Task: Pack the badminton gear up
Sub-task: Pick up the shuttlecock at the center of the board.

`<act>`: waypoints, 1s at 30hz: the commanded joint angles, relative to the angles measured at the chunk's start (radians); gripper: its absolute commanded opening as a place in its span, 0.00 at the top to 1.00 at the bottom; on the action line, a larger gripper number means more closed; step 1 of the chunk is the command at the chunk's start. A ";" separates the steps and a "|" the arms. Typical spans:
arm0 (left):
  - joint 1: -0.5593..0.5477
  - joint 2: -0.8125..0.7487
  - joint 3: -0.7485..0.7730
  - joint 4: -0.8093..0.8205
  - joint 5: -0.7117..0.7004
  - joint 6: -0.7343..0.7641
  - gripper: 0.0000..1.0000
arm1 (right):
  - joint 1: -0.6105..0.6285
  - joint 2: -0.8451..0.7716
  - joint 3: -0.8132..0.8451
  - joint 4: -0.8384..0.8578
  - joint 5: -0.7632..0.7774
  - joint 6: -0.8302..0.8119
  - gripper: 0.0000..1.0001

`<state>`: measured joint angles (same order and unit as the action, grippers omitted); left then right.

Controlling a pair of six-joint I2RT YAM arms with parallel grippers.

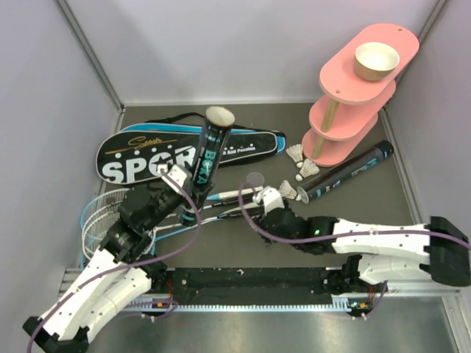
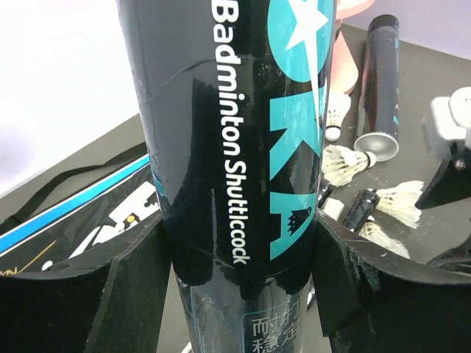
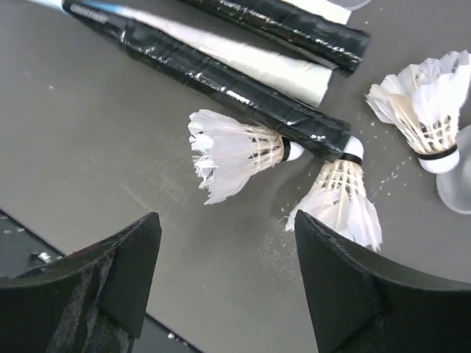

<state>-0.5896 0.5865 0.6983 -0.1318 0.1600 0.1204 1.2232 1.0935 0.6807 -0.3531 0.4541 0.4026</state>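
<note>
**Tube Gripped, Shuttlecocks Loose**

We find the left jaws clamped on the near-upright black shuttlecock tube, at 9 o'clock of the right jaws. Those stand wide above the desk. Two shuttlecocks lie at their 12 o'clock, touching a racket handle.

A glossy black cylindrical tube with teal-and-white lettering; white feather shuttlecocks banded black at the cork; pink three-tier stand.
</note>
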 commanded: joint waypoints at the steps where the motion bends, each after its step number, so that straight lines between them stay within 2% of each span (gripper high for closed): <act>1: 0.002 -0.105 -0.117 0.201 -0.060 0.054 0.66 | 0.082 0.138 0.023 0.074 0.181 -0.033 0.30; 3: 0.001 -0.135 -0.144 0.210 -0.109 0.055 0.66 | 0.119 0.202 0.031 0.078 0.263 -0.018 0.34; 7: 0.002 -0.148 -0.157 0.215 -0.116 0.062 0.66 | 0.139 0.293 0.063 0.086 0.362 0.022 0.52; 10: 0.001 -0.142 -0.155 0.207 -0.109 0.059 0.66 | 0.140 0.341 0.083 0.105 0.420 0.044 0.61; 14: -0.006 -0.148 -0.160 0.202 -0.109 0.059 0.66 | 0.139 0.404 0.095 0.150 0.455 0.064 0.64; 19: -0.007 -0.149 -0.163 0.201 -0.102 0.065 0.66 | 0.141 0.416 0.094 0.178 0.454 0.097 0.55; 20: -0.007 -0.148 -0.163 0.201 -0.102 0.067 0.66 | 0.139 0.416 0.095 0.178 0.460 0.097 0.56; 21: -0.009 -0.146 -0.167 0.202 -0.103 0.070 0.66 | 0.139 0.416 0.097 0.178 0.480 0.100 0.59; 25: -0.009 -0.132 -0.166 0.195 -0.076 0.081 0.67 | 0.139 0.421 0.091 0.145 0.554 0.131 0.93; 27: -0.010 -0.126 -0.178 0.201 -0.073 0.096 0.67 | 0.139 0.407 0.089 0.108 0.566 0.162 1.00; 30: -0.010 -0.126 -0.181 0.201 -0.059 0.104 0.67 | 0.141 0.321 0.050 0.086 0.529 0.162 1.00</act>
<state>-0.5953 0.4587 0.5209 -0.0261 0.0711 0.1928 1.3510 1.5024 0.7406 -0.2417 0.9554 0.5262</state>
